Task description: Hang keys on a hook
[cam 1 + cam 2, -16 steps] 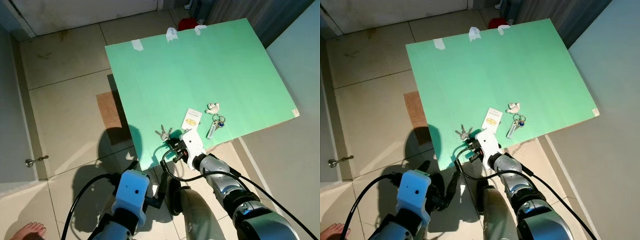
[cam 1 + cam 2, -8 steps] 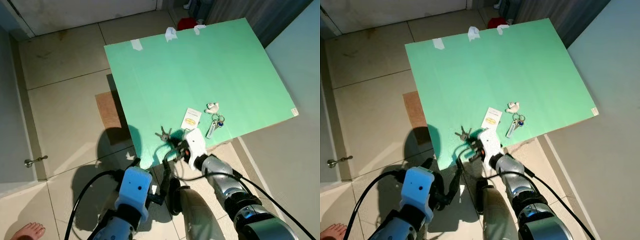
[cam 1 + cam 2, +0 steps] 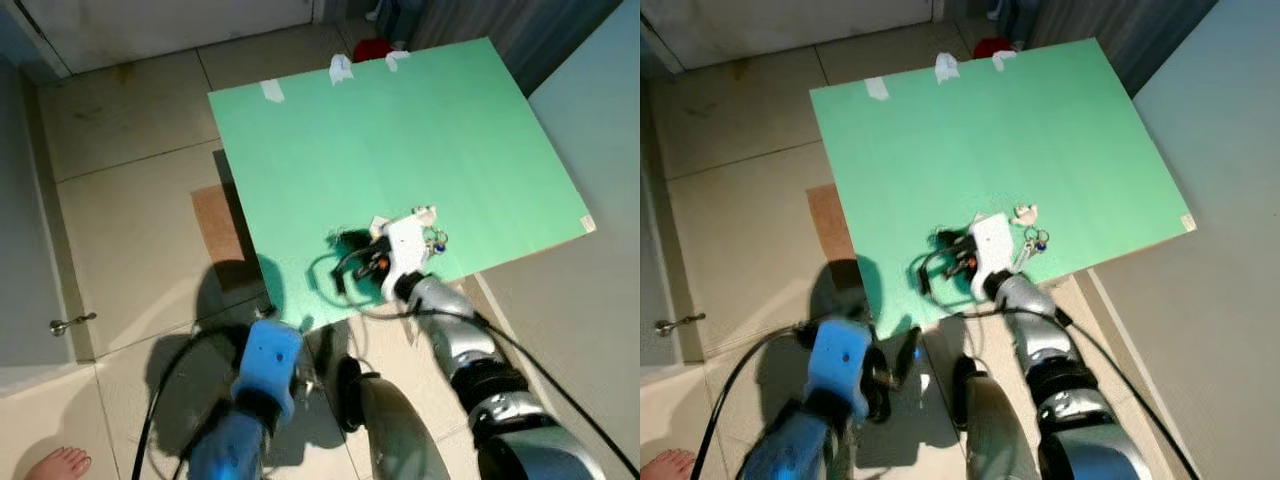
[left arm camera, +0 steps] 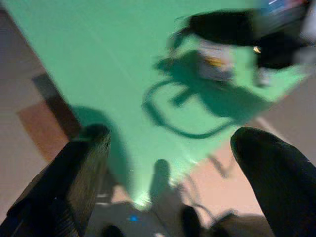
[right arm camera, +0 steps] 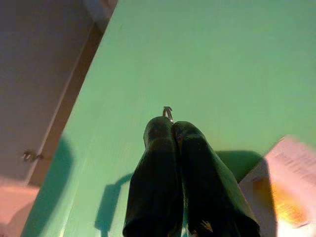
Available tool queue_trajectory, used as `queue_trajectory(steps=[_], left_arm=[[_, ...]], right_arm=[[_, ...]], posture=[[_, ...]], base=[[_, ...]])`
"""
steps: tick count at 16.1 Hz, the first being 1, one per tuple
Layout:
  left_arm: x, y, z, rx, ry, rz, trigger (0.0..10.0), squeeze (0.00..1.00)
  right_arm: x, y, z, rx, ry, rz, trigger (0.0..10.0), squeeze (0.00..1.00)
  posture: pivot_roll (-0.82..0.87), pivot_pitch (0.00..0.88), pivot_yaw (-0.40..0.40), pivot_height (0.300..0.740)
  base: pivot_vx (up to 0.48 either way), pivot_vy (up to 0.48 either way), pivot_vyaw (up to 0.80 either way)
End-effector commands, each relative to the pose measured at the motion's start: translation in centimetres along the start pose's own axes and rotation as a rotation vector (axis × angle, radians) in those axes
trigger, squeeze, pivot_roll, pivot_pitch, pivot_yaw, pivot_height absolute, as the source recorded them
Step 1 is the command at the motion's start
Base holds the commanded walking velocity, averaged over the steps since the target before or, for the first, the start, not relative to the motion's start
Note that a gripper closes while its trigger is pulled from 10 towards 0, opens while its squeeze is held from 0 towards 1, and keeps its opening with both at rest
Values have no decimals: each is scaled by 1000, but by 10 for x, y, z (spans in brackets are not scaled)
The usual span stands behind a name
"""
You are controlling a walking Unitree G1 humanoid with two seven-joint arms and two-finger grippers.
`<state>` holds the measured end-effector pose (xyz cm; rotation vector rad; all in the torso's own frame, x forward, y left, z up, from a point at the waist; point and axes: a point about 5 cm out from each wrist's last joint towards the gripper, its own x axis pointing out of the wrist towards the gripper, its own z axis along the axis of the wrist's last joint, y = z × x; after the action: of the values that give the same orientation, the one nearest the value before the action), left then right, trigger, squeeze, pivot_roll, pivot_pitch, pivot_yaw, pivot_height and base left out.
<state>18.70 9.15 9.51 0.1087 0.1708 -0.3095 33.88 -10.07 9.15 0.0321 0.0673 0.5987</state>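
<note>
A green board (image 3: pixel 400 140) lies tilted over the tiled floor. My right gripper (image 3: pixel 340 241) is over its near part, shut on a bunch of keys; only the key ring (image 5: pixel 168 112) pokes out past the closed fingertips (image 5: pixel 174 133). A small white hook (image 3: pixel 425 213) is fixed to the board just beyond the white wrist housing. A second key set with a blue fob (image 3: pixel 1036 241) hangs below the hook. A white and yellow card (image 5: pixel 282 197) lies beside the gripper. My left gripper (image 4: pixel 170 136) stands open low by the board's near edge, holding nothing.
A brown mat (image 3: pixel 215 220) lies under the board's left edge. Tape pieces (image 3: pixel 340 68) hold the far edge, with a red object (image 3: pixel 375 45) behind. A metal door handle (image 3: pixel 70 322) sits on the door at left. A person's bare foot (image 3: pixel 60 465) shows at bottom left.
My right gripper has moved up and right across the board toward the hook, taking the keys off where they lay. The left arm has shifted and is blurred.
</note>
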Motion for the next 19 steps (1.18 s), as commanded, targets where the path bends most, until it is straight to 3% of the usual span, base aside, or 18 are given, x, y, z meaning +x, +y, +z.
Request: queue_trajectory(steps=[1, 2, 4, 6, 10, 11, 13, 16, 19], left_arm=[[13, 14, -9, 2, 27, 13, 10000, 0], [18, 20, -8, 9, 21, 19, 10000, 0], [40, 41, -3, 18, -2, 34, 10000, 0], [48, 51, 0, 14, -14, 46, 10000, 0], [68, 69, 3, 20, -26, 64, 10000, 0], [72, 81, 1, -6, -39, 105, 10000, 0], [60, 105, -5, -39, -73, 239, 10000, 0], [43, 105, 0, -21, -134, 256, 10000, 0], [22, 72, -3, -34, -181, 144, 10000, 0]], right_arm=[[-7, -25, 16, 2, -53, -107, 0, 0], [-7, -30, 22, -4, -69, -130, 0, 0], [-14, -46, 33, -17, -111, -225, 0, 0], [-20, -54, 35, -25, -120, -285, 0, 0], [-38, -63, 29, -44, -142, -417, 0, 0], [-51, -63, 19, -54, -141, -473, 0, 0], [-70, -54, -1, -86, -114, -511, 0, 0], [-84, -43, -17, -61, -106, -516, 0, 0], [-98, -14, -36, -52, -57, -441, 0, 0]], posture=[[-2, 192, -76, 740], [-6, 181, -72, 740], [-54, 68, -16, 740], [-81, 24, 14, 740], [-144, 0, 81, 740], [-168, 0, 99, 740], [-187, 0, 99, 740], [-189, 0, 95, 740], [-184, 0, 73, 740]], base=[[0, 0, 0], [0, 0, 0], [0, 0, 0], [0, 0, 0], [0, 0, 0], [0, 0, 0], [0, 0, 0], [0, 0, 0], [0, 0, 0]])
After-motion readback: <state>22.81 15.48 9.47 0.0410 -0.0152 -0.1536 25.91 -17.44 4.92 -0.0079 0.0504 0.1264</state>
